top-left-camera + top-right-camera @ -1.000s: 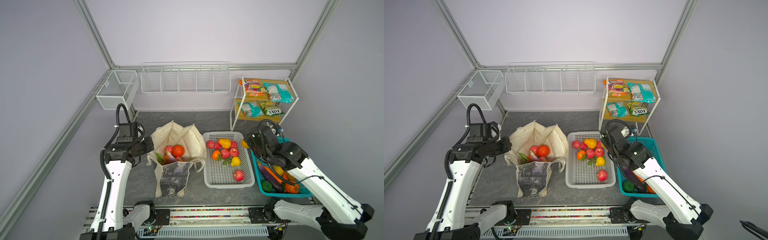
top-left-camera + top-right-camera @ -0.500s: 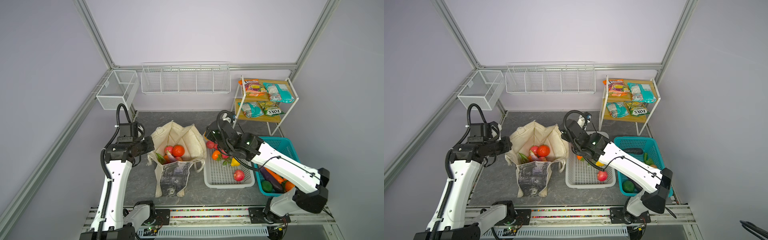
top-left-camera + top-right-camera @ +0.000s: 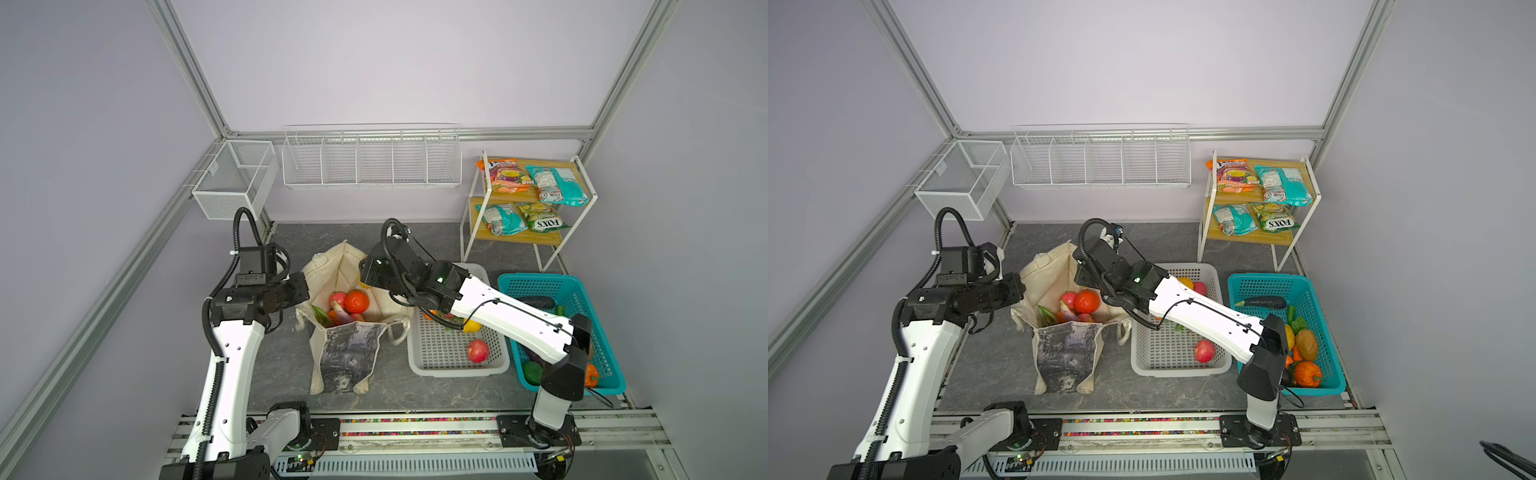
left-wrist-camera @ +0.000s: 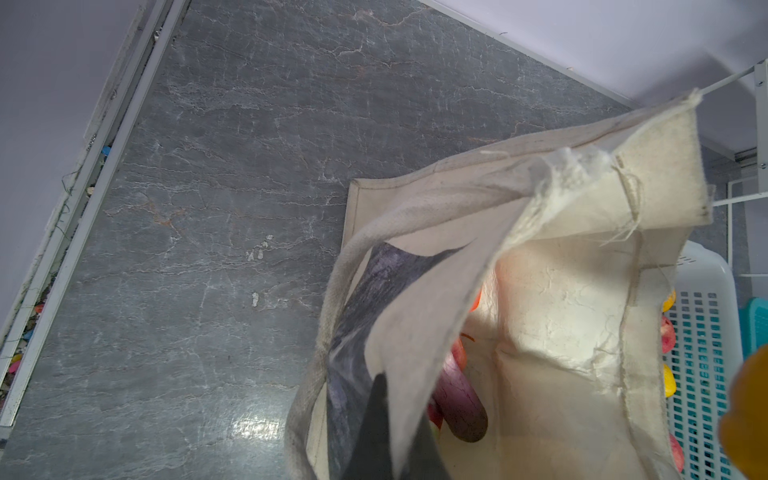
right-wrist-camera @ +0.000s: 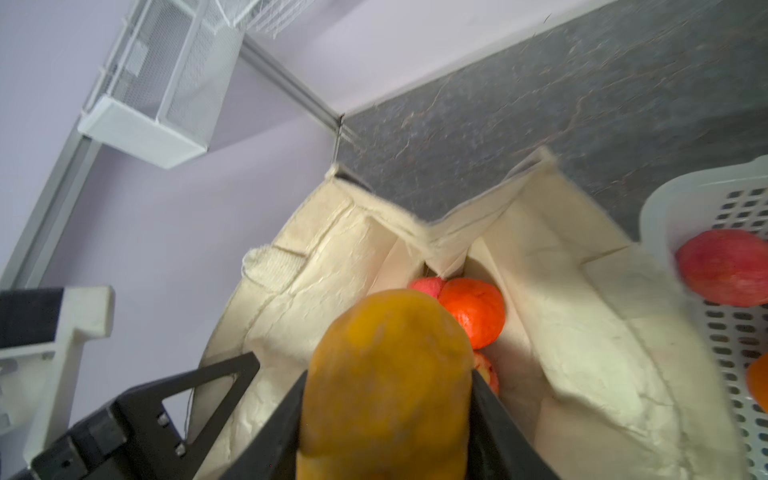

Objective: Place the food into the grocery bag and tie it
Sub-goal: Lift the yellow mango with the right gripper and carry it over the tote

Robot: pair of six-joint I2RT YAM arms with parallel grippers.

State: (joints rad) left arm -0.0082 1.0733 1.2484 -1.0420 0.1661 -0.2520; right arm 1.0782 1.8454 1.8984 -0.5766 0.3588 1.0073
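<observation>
The right gripper [image 5: 386, 419] was clamped on a yellow-orange fruit [image 5: 386, 349], with one dark finger against each flank. The fruit's long axis ran along the fingers, and its rounded end pointed out of the gripper into the open mouth of the grocery bag [image 3: 349, 357]. In both top views this gripper hung over the bag's rim on the side nearest the white basket [image 3: 457, 371], hiding nearly all of the fruit.

The left gripper [image 4: 395, 440] was pinched shut on the cloth of the bag's rim at the opposite side. The bag's mouth gaped upward, its printed panel [image 3: 1067, 353] faced away from the back wall, and a strap handle [image 4: 332, 291] drooped down its outside.

Inside the bag lay an orange [image 5: 473, 311], a red apple [image 3: 337, 299] touching it, and a purple eggplant. The white basket sat just beside the bag and held several fruits, with one apple [image 3: 478, 350] near its front wall. A teal snack packet [image 3: 559, 185] lay on the shelf rack [image 3: 519, 237], well apart from the bag.
</observation>
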